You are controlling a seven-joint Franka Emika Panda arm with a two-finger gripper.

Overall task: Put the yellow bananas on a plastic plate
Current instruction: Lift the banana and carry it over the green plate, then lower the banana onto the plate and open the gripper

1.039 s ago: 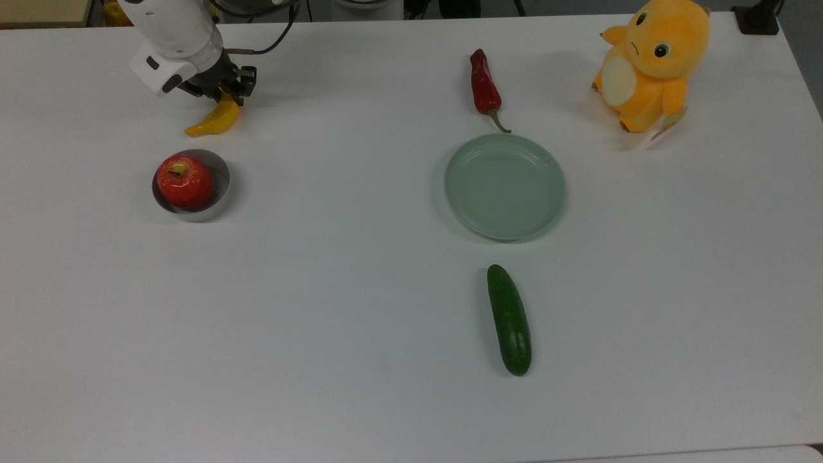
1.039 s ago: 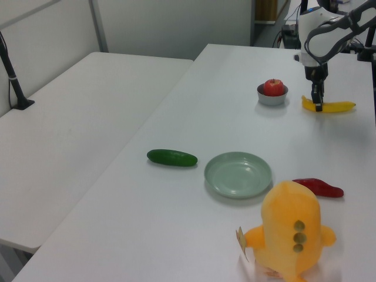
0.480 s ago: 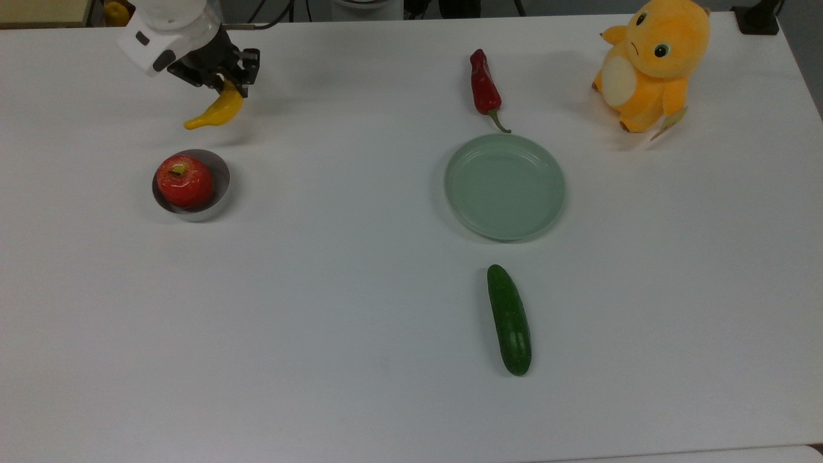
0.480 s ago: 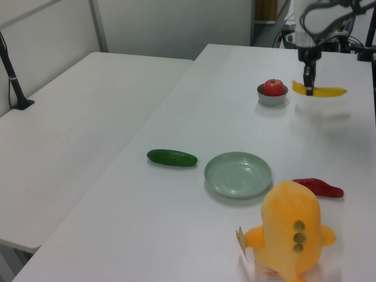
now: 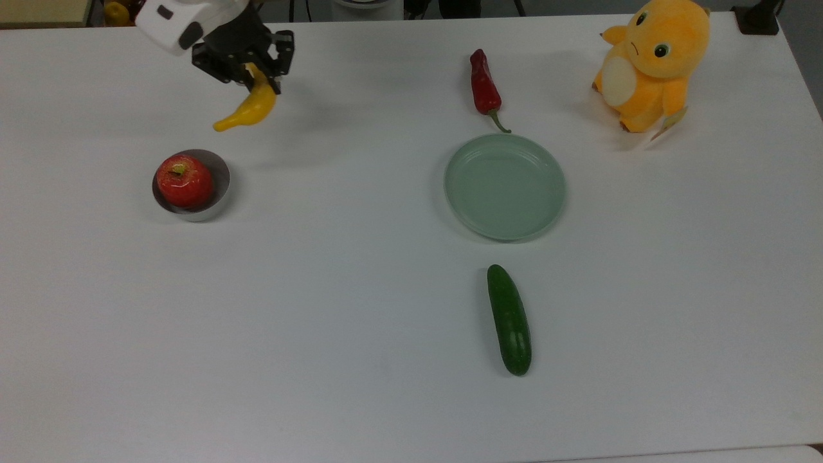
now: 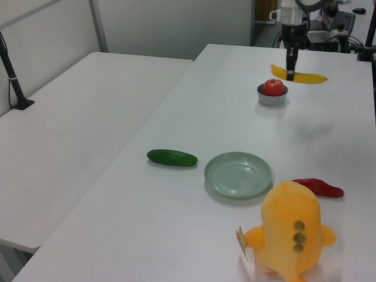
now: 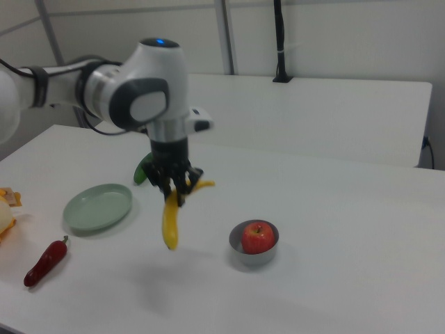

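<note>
White table [image 5: 360,308], grey partition wall [image 6: 170,23] behind.

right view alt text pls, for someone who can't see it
A white robot arm's gripper holds a yellow banana in the air above a white table, between a pale green plate and a red apple in a grey bowl.

One banana [image 5: 249,108], plate [image 5: 505,186], cucumber [image 5: 509,319], chili [image 5: 484,86], apple [image 5: 184,181] (bowled [image 5: 220,186]), plush toy [image 5: 651,64].
</note>
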